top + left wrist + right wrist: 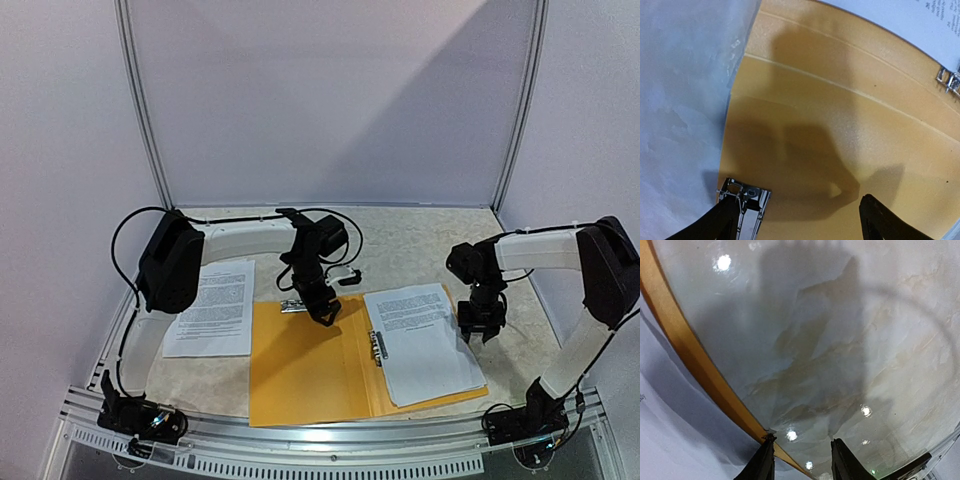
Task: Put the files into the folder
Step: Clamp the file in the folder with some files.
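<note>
The folder (pixel 300 370) lies open and flat, orange-yellow, with its spine clip (pixel 378 345) in the middle. A stack of files (pixel 425 340) rests on its right half. One more sheet (pixel 213 305) lies on the table left of the folder. My left gripper (pixel 325 312) hovers open over the far edge of the left cover (pixel 840 125); its left finger (pixel 720 222) is beside a small metal clip (pixel 744 200). My right gripper (pixel 481 327) is at the folder's right edge (pixel 690 352), jaws apart, left fingertip (pixel 764 460) touching that orange rim beside the paper (pixel 670 415).
The marbled tabletop (pixel 850 340) stretches right of the folder. White booth walls with metal posts (pixel 140 110) enclose the back and sides. A black cable (pixel 125 240) loops from the left arm. A metal rail (pixel 330 440) runs along the near edge.
</note>
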Robot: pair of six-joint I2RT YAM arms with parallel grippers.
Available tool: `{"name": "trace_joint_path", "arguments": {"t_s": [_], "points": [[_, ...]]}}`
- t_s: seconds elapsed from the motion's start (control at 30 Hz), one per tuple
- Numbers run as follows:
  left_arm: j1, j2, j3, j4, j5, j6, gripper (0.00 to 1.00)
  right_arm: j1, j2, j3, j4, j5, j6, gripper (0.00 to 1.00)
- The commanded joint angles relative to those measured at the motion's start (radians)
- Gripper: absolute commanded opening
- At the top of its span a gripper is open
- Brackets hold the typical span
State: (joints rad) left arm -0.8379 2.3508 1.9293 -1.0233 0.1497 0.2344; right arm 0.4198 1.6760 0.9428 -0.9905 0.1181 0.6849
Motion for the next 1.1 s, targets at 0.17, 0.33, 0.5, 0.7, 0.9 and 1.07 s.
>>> {"name": "trace_joint_path", "arguments": {"t_s": [0.17,0.33,0.5,0.7,0.9,1.07], "points": [[-0.010,0.016,-0.036,0.028,0.003,-0.004,0.85,0.024,-0.065,0.006,-0.062,0.029,0.066,0.38],[-0.007,0.008,-0.034,0.027,-0.010,0.005,0.85,0.023,-0.106,-0.013,-0.087,0.021,0.081,0.38],[-0.007,0.009,0.000,0.007,-0.008,0.012,0.85,0.025,-0.155,0.036,-0.091,0.042,0.044,0.37],[-0.009,-0.008,0.109,-0.061,0.001,0.030,0.85,0.065,-0.327,0.151,0.110,-0.056,-0.152,0.33],[-0.023,-0.010,0.204,-0.129,0.056,0.017,0.85,0.211,-0.412,0.059,0.526,-0.393,-0.489,0.37],[-0.029,0.002,0.223,-0.137,0.101,0.000,0.85,0.291,-0.383,-0.028,0.759,-0.566,-0.669,0.37]]}}
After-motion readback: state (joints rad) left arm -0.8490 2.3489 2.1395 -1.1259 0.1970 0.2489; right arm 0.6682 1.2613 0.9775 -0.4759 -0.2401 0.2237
